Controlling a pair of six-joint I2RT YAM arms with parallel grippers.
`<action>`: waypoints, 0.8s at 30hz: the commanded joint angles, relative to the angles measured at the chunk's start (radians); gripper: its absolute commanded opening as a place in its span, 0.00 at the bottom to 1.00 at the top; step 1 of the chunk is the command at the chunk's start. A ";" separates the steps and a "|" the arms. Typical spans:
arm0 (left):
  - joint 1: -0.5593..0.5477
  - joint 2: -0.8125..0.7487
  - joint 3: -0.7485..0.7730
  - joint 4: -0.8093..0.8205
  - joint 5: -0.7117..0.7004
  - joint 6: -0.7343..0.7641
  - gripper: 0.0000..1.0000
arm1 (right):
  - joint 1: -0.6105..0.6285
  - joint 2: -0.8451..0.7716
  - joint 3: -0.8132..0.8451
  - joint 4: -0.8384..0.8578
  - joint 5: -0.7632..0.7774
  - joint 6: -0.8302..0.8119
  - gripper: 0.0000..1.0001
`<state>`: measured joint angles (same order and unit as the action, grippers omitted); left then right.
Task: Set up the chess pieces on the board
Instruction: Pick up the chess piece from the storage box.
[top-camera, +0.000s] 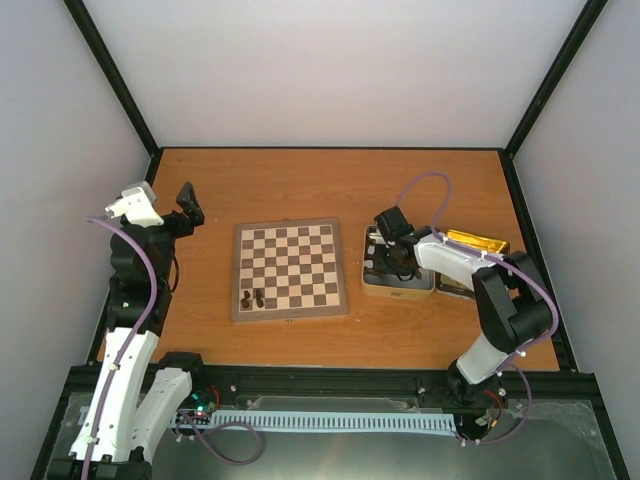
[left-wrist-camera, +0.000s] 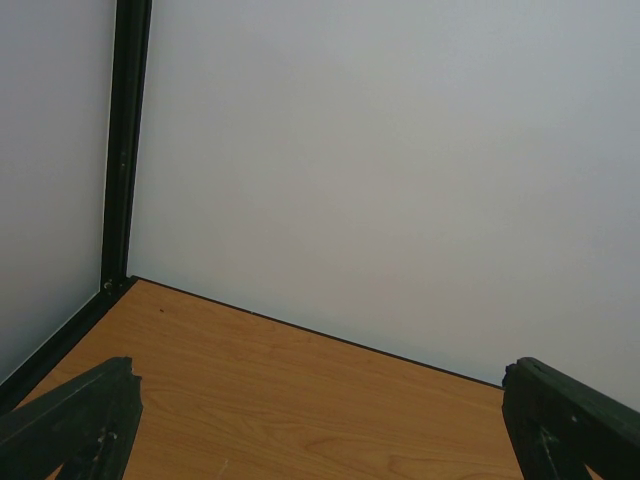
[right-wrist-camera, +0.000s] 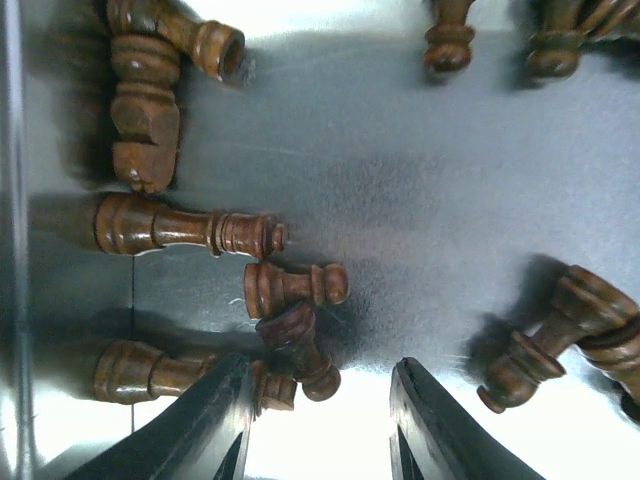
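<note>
A: Now, which arm is nearer the chess pieces?

B: The right one. The right gripper (right-wrist-camera: 320, 435) is down inside the silver tin (top-camera: 398, 291), just right of the board (top-camera: 290, 260). Its fingers (right-wrist-camera: 215, 425) are spread with nothing pinched. The left gripper (top-camera: 188, 207) hangs well away over the left of the table (top-camera: 330, 180), also spread and empty, facing the back wall (left-wrist-camera: 400, 180).

A: And the target?

B: I'd judge it to be the short dark piece (right-wrist-camera: 298, 345) lying just ahead of the fingertips. Its long axis runs on a slant. The rounded end reaches into the gap, closer to 1 finger than to the other. The jaws are not square across it, so a small wrist turn or a sideways shift looks needed before closing.

A: What crowds it?

B: A pawn (right-wrist-camera: 295, 285) lies against it on the far side, or nearly so, with its axis across the view. A longer piece (right-wrist-camera: 185, 230) lies beyond that. Another piece (right-wrist-camera: 150, 372) is half hidden behind the finger on that same side and could get nudged. The cluster (right-wrist-camera: 545, 340) opposite is well apart.

A: Where does it go?

B: To the board, where a few standing pieces (top-camera: 253, 298) occupy the near left corner, too small to count. Most squares are bare, so the task looks barely begun. The gold tin (top-camera: 477, 241) sits beyond the silver one, out of the path.
</note>
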<state>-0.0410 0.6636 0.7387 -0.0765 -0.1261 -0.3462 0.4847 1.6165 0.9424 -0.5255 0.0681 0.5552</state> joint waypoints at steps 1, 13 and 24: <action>0.008 -0.004 0.004 0.012 0.006 -0.007 1.00 | -0.002 0.037 0.027 0.007 -0.032 -0.035 0.39; 0.008 -0.006 0.003 0.011 0.006 -0.005 1.00 | 0.002 0.132 0.044 -0.037 0.053 -0.029 0.27; 0.007 0.008 -0.005 0.045 0.098 0.014 1.00 | 0.002 0.043 0.004 0.100 0.114 -0.048 0.13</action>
<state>-0.0410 0.6636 0.7368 -0.0761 -0.1127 -0.3458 0.4870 1.7267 0.9810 -0.4961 0.1303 0.5098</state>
